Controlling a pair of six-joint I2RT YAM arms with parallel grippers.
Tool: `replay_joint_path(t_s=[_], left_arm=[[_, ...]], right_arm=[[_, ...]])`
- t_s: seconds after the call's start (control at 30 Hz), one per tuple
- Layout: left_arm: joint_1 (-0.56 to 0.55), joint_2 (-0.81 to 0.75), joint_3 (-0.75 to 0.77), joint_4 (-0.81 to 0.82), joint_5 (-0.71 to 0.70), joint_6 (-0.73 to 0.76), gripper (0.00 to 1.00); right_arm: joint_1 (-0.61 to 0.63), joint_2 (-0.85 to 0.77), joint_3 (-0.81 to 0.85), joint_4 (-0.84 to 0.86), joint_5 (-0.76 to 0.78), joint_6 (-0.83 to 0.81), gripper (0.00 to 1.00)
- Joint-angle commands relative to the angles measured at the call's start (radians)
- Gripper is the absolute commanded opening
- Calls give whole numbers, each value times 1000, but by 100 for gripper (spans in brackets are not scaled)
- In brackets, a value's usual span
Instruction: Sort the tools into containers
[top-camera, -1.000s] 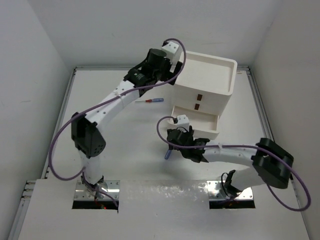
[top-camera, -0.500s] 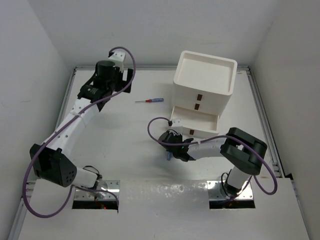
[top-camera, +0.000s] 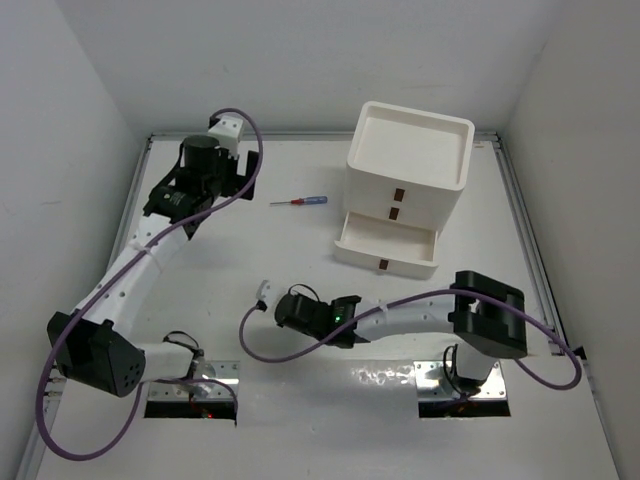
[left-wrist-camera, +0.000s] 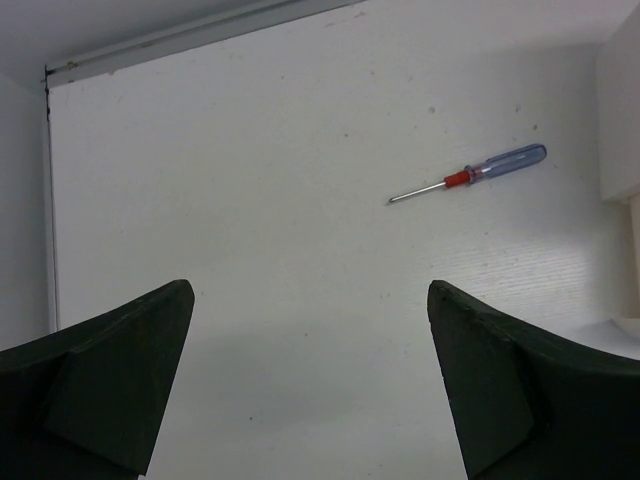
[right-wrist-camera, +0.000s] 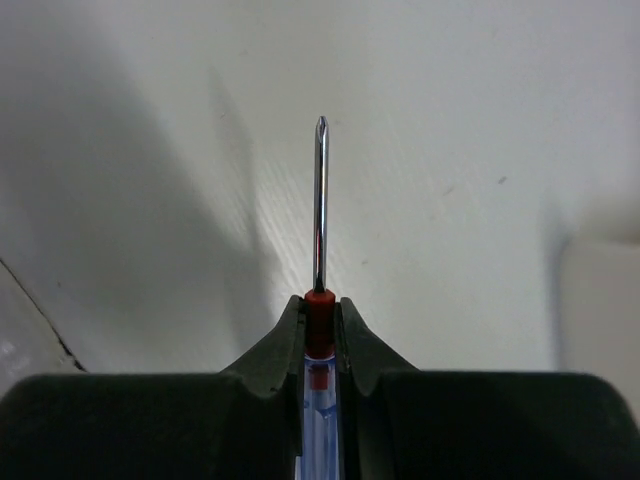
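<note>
At the far left we see the left gripper hovering over the table, its jaws spread wide with nothing between them. Just to its right a loose screwdriver, with a blue handle and red collar, lies flat on the table, apart from the drawer stack. Nearer the bases, the right gripper is clamped on the held screwdriver, pinching its red collar, the shaft pointing straight ahead. At the right, the stack's bottom drawer stands pulled out.
</note>
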Motion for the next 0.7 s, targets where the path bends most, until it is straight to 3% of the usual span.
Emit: replay_joint_path(t_s=[0.0,0.13,0.3,0.4,0.67], left_arm=[[75,-29,-5,14,23,10,100],[201,-50,-5,1,106,10,100],[216,-50,-45,29,124,28,100],[216,-17,-47,24,228,55,100],[193,166,2,73,422,235,97]], right_arm=[[-89,-125,64,-120,29,-424,0],[-224,-271,50,-110,-36,-632,0],[-442,-348,55,-151,-34,-829,0],[-546,-334,39,-159,-97,-943,0],[-726,-268,-54,-21,-229,-1003,0]])
